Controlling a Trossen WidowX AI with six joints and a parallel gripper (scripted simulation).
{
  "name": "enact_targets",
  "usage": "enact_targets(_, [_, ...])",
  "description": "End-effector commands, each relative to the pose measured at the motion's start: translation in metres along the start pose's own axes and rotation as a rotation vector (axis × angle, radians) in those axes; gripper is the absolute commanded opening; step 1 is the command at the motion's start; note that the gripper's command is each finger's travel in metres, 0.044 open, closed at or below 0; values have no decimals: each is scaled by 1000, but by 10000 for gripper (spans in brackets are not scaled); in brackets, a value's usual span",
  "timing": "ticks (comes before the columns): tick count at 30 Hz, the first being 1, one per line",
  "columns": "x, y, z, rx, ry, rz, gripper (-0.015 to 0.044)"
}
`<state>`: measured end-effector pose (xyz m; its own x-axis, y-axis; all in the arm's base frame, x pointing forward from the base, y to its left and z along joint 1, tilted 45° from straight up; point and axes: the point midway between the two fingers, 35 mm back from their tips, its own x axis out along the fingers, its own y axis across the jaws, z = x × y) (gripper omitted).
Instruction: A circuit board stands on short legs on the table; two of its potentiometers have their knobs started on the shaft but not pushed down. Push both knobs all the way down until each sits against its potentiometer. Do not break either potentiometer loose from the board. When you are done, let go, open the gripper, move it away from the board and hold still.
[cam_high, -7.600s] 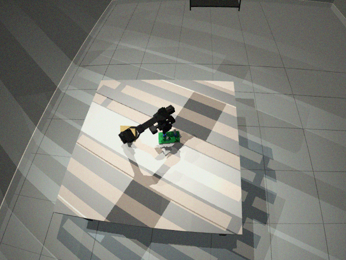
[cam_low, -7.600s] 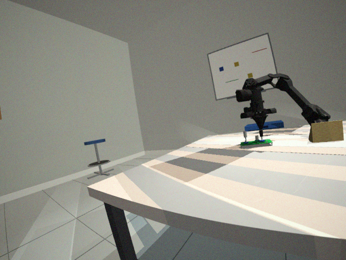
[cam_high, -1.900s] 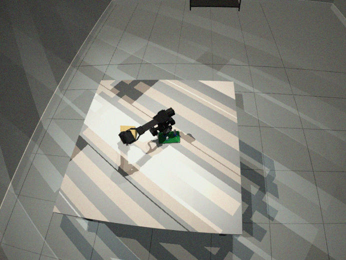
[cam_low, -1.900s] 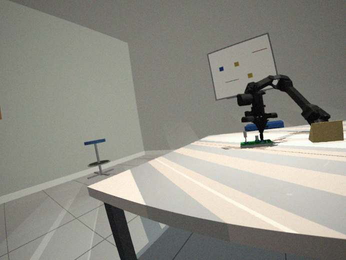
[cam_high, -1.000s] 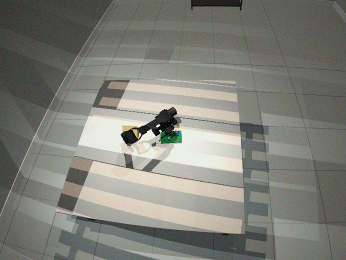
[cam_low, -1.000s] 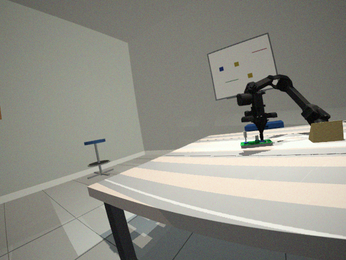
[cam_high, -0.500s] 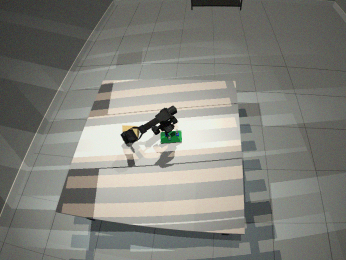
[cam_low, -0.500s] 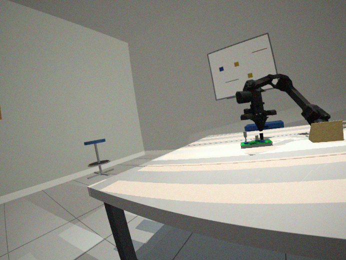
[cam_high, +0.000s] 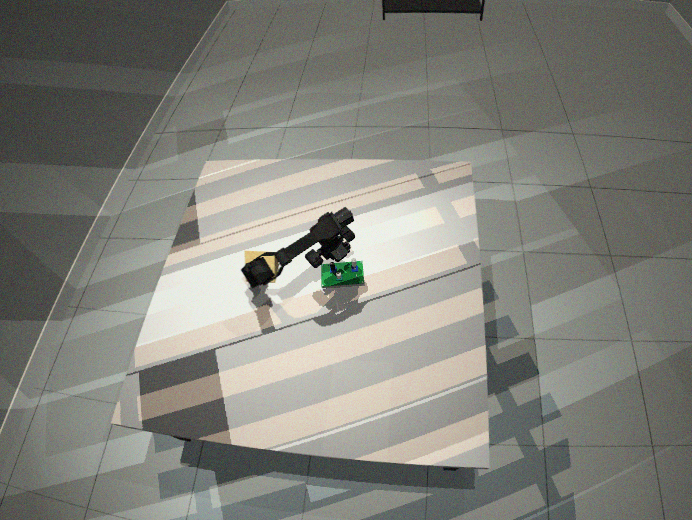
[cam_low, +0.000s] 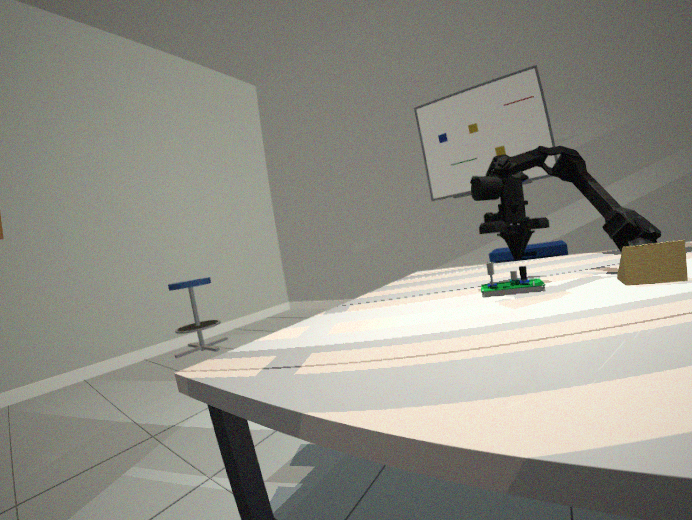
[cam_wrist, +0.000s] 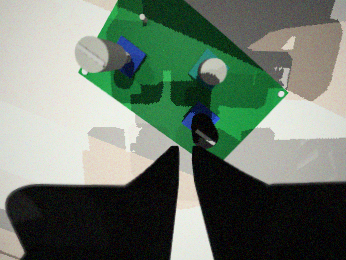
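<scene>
The green circuit board (cam_high: 342, 277) (cam_low: 511, 287) (cam_wrist: 170, 50) stands on the table a little in front of the arm. A black knob (cam_wrist: 204, 131) (cam_low: 523, 273) sits on a blue potentiometer at the board's near edge. A taller grey knob (cam_wrist: 97, 54) (cam_low: 490, 270) stands on another blue potentiometer at the far left corner. A short grey shaft on a teal base (cam_wrist: 212, 70) stands between them. My gripper (cam_wrist: 185, 153) (cam_low: 518, 256) (cam_high: 334, 256) points down, just above the black knob and clear of it. Its fingers are nearly together with only a thin slit, and nothing is between them.
The striped table (cam_high: 335, 391) (cam_low: 447, 357) carries a tan block (cam_low: 652, 261) (cam_high: 262, 258) at the arm's base. A blue stool (cam_low: 190, 284) and a whiteboard (cam_low: 483, 131) stand beyond the table. A blue object (cam_low: 551, 248) shows behind the table's far edge.
</scene>
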<state>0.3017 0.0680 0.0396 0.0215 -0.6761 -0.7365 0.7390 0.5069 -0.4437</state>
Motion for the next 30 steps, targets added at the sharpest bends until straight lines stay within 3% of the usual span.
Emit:
enact_targets(1, [-6, 6, 3, -93, -5, 20, 0])
enact_targets(30, [-33, 40, 40, -1094, -77, 6, 0])
